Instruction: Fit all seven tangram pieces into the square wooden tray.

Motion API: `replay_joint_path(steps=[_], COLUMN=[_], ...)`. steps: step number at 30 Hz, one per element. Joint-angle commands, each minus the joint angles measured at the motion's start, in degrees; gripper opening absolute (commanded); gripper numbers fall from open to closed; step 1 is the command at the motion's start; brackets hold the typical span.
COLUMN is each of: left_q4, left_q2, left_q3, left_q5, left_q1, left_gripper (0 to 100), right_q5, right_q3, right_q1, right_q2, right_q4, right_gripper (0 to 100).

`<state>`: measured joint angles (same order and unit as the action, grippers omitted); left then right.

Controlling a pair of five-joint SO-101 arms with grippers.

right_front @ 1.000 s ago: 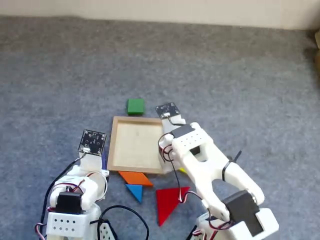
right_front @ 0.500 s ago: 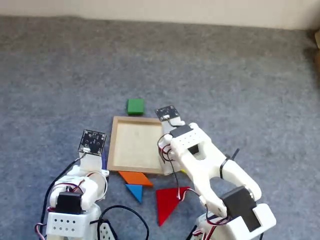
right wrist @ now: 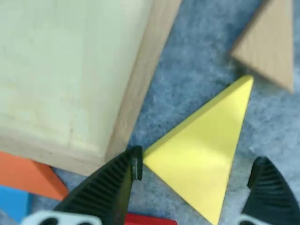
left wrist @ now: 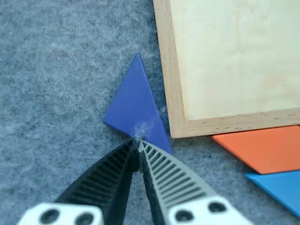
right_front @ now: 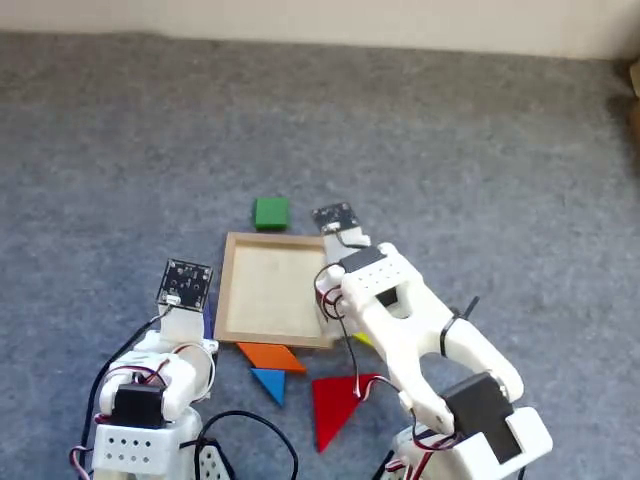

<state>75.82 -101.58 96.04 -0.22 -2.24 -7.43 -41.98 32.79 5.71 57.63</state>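
- At the left of the scene, the left gripper (left wrist: 138, 146) has its jaws together; the tips touch the near edge of the dark blue triangle (left wrist: 135, 105), which lies flat on the carpet (right_front: 450, 150) just beside the left rim of the tray (right_front: 227, 290); this claw grips nothing, so it is best kept out of the step.
- In the centre, the tray floor holds no piece yet; the green square (right_front: 270, 212) sits just beyond the far rim; the orange parallelogram (right_front: 272, 355) touches or nearly touches the near rim, with the light blue triangle (right_front: 270, 383) just nearer and the red triangle (right_front: 338, 405) to its right.
- At the tray's near right corner, the right gripper (right wrist: 197, 168) has its jaws apart, one finger on each side of the yellow triangle (right wrist: 201, 161); the piece lies flat on the carpet, just beside the rim (right wrist: 140, 93); a plain wooden triangle (right wrist: 272, 47) lies near it, apart.
- Step in hand, as judged: grasp the yellow triangle.
  - Lower until the fingertips reach the carpet; the piece is thin and a high pinch will likely slip off.
  - One finger stands very close to the tray corner; keep it off the rim, or the tray may shift.
  - Close across two edges near the middle; a pinch at a point may make the piece pivot.
  - Lift above the rim before any move left over the tray.
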Motion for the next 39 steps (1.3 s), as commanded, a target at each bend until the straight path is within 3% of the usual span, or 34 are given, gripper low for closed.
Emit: replay_joint_path(steps=[1,14,18,22,29,39], left_q4=[0.18,0.18,0.18,0.18,0.18,0.18], left_q2=[-2.33,-2.33,-2.33,-2.33,-2.33,-2.33], left_q3=[1.19,1.19,1.19,1.19,1.19,1.19], left_q5=[-0.35,-0.35,-0.35,-0.35,-0.35,-0.35], left_q1=[0.31,0.31,0.31,0.31,0.31,0.31], left_gripper=[0,0,0,0,0,0], right_q5=[-1.85,-1.76,2.99,3.16,3.43,3.52], right_q3=[2.77,2.68,2.59,2.59,2.51,4.0], right_q1=[-0.84,-0.92,-0.92,-1.54,-3.82,-6.29], right_q2=[0.4,0.4,0.31,0.31,0.31,5.05], right_q4=[-1.45,-1.36,-1.19,-1.19,-1.19,5.85], right_gripper=[34.6,34.6,34.6,34.6,18.3,17.0])
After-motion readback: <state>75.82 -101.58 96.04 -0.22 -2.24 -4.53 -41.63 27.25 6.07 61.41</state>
